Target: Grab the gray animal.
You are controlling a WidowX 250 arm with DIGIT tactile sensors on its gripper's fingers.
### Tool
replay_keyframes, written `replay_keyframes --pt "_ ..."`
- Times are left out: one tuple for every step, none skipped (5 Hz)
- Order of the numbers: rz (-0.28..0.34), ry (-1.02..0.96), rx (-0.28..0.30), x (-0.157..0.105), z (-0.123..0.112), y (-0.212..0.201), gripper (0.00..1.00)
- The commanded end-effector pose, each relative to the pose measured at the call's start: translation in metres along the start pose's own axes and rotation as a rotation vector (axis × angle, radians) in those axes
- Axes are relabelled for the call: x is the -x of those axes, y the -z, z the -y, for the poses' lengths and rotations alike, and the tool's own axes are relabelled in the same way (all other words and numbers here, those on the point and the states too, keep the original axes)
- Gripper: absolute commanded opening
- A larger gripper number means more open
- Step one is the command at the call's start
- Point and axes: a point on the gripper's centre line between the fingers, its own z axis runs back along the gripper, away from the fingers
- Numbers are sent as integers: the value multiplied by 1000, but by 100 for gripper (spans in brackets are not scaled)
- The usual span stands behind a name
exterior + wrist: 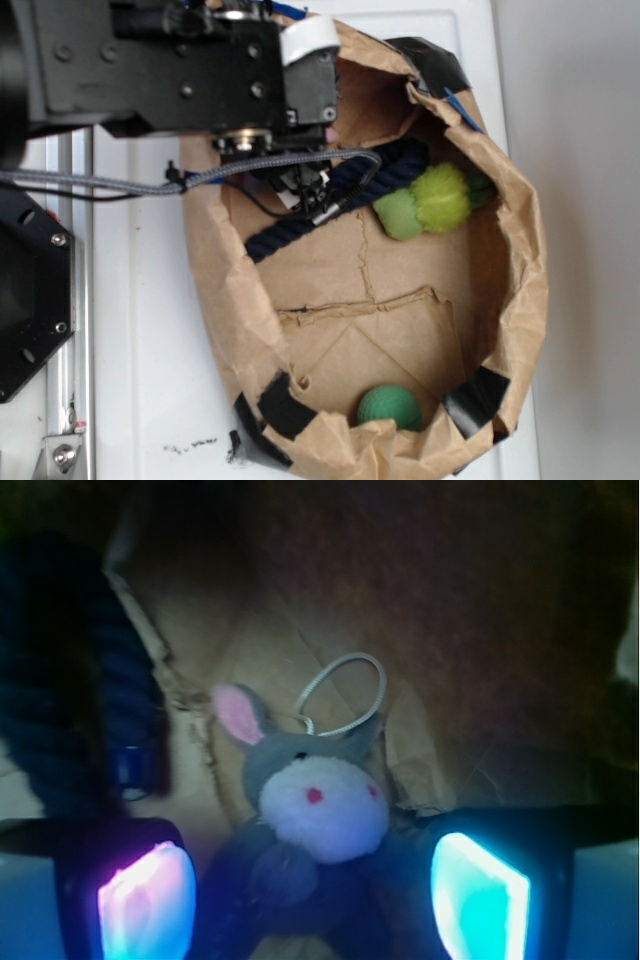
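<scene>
The exterior view looks down on a crumpled brown paper bag [520, 300] lying open on a white table [140, 380], its rim patched with black tape [285, 408]. The black robot arm [180, 70] reaches in over the bag's upper left part, and its body and cables cover what lies beneath, so the gray animal cannot be made out from here, nor can the fingers. This view shows the rest of the bag's contents: a long navy rope [330, 205] running diagonally from under the arm, a lime-green fuzzy toy [430, 200] just beside the rope's upper end, and a dark green ball [388, 407] well apart from them near the bag's lower rim. The wrist view shows what the arm hides. The gray animal [315, 810] lies on the brown paper floor of the bag, its cream face with pink dots turned up, one pink-lined ear raised to the left and a white ring loop [345, 695] above its head. The gripper [312, 895] stands open, its two glowing pads, one pink-violet [145, 900] and one cyan [478, 895], set on either side of the toy's lower body with space left on both sides, neither seen to touch it. The rope shows as a dark, blurred mass at the left edge, near the toy but apart from it.
</scene>
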Motion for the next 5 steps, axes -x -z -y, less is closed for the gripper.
replay_keyframes --pt "10 30 5 -1 0 18 100" --pt "9 60 17 -1 7 26 100" --pt "10 113 31 1 15 30 100" --pt "8 106 47 -1 17 28 0" --pt "18 108 48 -2 17 27 0"
